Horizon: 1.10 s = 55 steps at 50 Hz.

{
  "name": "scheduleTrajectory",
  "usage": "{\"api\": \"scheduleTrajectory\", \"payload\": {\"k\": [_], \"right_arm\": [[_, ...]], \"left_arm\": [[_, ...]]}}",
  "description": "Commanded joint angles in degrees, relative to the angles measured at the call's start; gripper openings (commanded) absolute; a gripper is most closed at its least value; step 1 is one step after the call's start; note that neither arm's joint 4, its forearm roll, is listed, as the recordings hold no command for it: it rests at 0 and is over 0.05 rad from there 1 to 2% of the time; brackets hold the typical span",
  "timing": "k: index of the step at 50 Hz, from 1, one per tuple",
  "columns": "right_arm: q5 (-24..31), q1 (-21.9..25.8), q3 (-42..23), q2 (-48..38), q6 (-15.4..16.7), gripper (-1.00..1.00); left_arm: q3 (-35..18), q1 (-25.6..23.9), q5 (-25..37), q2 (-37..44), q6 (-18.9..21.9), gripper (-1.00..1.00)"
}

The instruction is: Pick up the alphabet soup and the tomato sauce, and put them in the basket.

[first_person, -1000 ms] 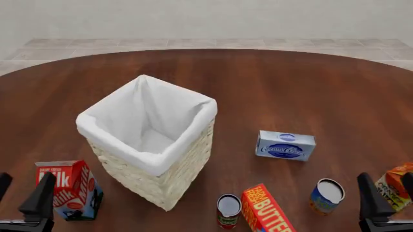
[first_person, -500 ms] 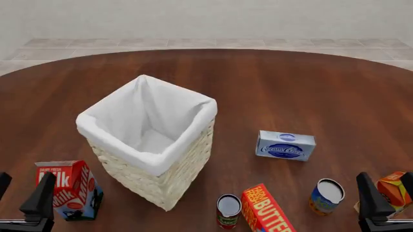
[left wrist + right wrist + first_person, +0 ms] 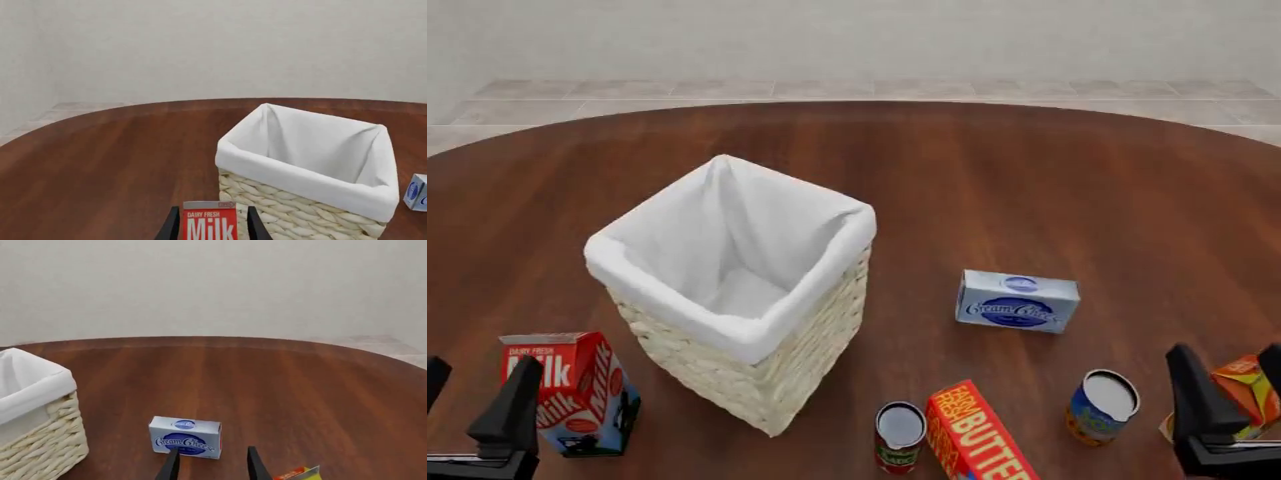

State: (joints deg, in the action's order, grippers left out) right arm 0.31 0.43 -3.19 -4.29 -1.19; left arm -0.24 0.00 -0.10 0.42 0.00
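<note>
The alphabet soup (image 3: 1104,405), a blue and orange can, stands upright near the front right of the table. Also upright, the tomato sauce (image 3: 898,436) is a red and green can at the front centre, beside a butter box. The basket (image 3: 701,310) is tall woven wicker with a white liner and stands left of centre; it also shows in the left wrist view (image 3: 280,215). My left gripper (image 3: 474,400) is open at the front left, just before the milk carton. Open too, my right gripper (image 3: 1232,385) is right of the alphabet soup. Neither can shows in the wrist views.
A red milk carton (image 3: 567,390) stands left of the basket, ahead of the left fingers (image 3: 169,229). A butter box (image 3: 977,438) lies between the cans. A cream cheese box (image 3: 1017,300) lies mid-right. An orange carton (image 3: 1244,392) sits by the right gripper.
The orange carton at the far right has shifted and turned by the right gripper, which rose slightly. The left gripper, the cans and the basket have not moved.
</note>
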Motion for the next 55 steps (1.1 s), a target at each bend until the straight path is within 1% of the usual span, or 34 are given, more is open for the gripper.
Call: {"api": "scheduleTrajectory", "payload": {"k": [1,4,10,12,14,15,18,20,21,23,26,31,37,39,41,42,43,44,46,47,48,51,55], "right_arm": [[1.34,1.47,-3.67,-3.71,-0.44,1.0],[2.18,1.71,-4.84,-4.05,-0.59,1.0],[4.23,3.22,-7.07,-5.09,0.17,1.0],[5.18,3.6,-8.26,-6.23,-0.45,1.0],[5.32,3.68,-8.63,-7.05,-0.24,1.0],[6.73,5.03,-10.22,-8.61,-0.66,1.0],[7.93,5.48,-11.75,-10.13,-1.31,1.0],[8.81,5.29,-12.83,-10.38,-0.42,1.0],[9.37,5.69,-13.38,-10.67,0.51,1.0],[9.96,5.56,-14.3,-11.32,0.06,1.0],[10.79,6.17,-15.6,-12.93,2.74,1.0],[12.41,6.95,-17.38,-14.99,3.91,1.0],[15.1,6.57,-19.41,-17.13,4.0,1.0],[15.64,6.76,-19.76,-17.4,3.82,1.0],[16.34,6.64,-20.39,-18.71,2.8,1.0],[16.75,6.66,-20.81,-18.95,3.1,1.0],[17.59,7.68,-21.18,-19.62,2.95,1.0],[18.39,8.48,-21.4,-19.83,4.4,1.0],[19.89,8.54,-22.49,-20.37,4.43,1.0],[20.92,9.03,-23.13,-20.65,6.07,1.0],[21.43,8.74,-23.62,-20.6,6.61,1.0],[23.31,8.67,-25.16,-21.1,6.25,1.0],[25.18,8.04,-26.82,-21.38,6.99,1.0]], "left_arm": [[0.0,0.0,0.0,0.0,0.0,1.0],[0.0,0.0,0.0,0.0,0.0,1.0],[0.0,0.0,0.0,0.0,0.0,1.0],[0.0,0.0,0.0,0.0,0.0,1.0],[0.0,0.0,0.0,0.0,0.0,1.0],[0.0,0.0,0.0,0.0,0.0,1.0],[0.0,0.0,0.0,0.0,0.0,1.0],[0.0,0.0,0.0,0.0,0.0,1.0],[0.0,0.0,0.0,0.0,0.0,1.0],[0.0,0.0,0.0,0.0,0.0,1.0],[0.0,0.0,0.0,0.0,0.0,1.0],[0.0,0.0,0.0,0.0,0.0,1.0],[0.0,0.0,0.0,0.0,0.0,1.0],[0.0,0.0,0.0,0.0,0.0,1.0],[0.0,0.0,0.0,0.0,0.0,1.0],[0.0,0.0,0.0,0.0,0.0,1.0],[0.0,0.0,0.0,0.0,0.0,1.0],[0.0,0.0,0.0,0.0,0.0,1.0],[0.0,0.0,0.0,0.0,0.0,1.0],[0.0,0.0,0.0,0.0,0.0,1.0],[0.0,0.0,0.0,0.0,0.0,1.0],[0.0,0.0,0.0,0.0,0.0,1.0],[0.0,0.0,0.0,0.0,0.0,1.0]]}}
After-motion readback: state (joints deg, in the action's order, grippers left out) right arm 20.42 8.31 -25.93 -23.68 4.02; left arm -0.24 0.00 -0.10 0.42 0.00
